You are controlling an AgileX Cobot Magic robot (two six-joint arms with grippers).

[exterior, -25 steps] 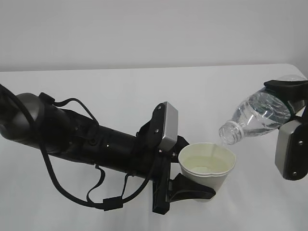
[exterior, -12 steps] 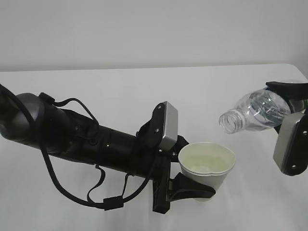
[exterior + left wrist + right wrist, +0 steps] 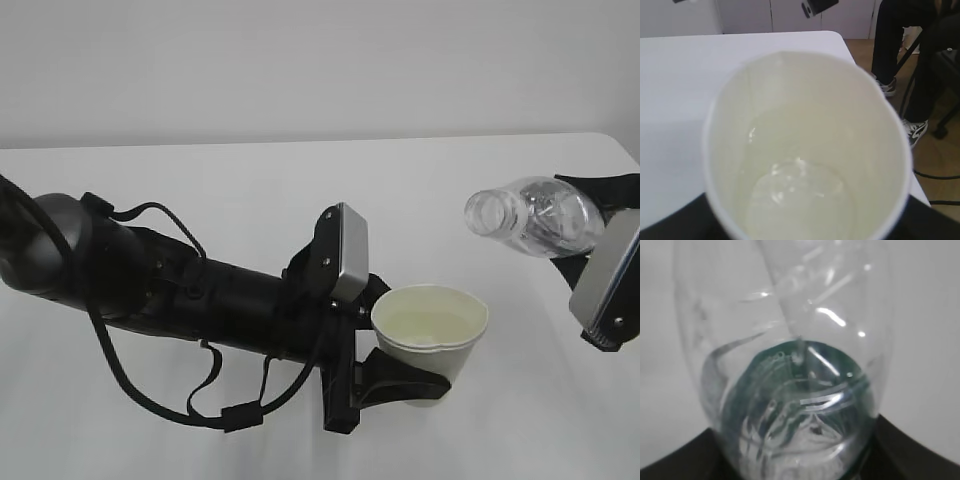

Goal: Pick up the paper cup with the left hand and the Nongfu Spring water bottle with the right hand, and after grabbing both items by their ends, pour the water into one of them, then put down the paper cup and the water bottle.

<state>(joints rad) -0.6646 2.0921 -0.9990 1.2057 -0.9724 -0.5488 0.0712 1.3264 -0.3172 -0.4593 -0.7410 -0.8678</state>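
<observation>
White table (image 3: 250,190); pale blank wall (image 3: 300,60) behind.

White table (image 3: 250,190) fills the view, plain and matte, its far edge running against a pale wall (image 3: 300,60). The rounded right corner shows at the back. Soft shadows lie across the near right side.
</observation>
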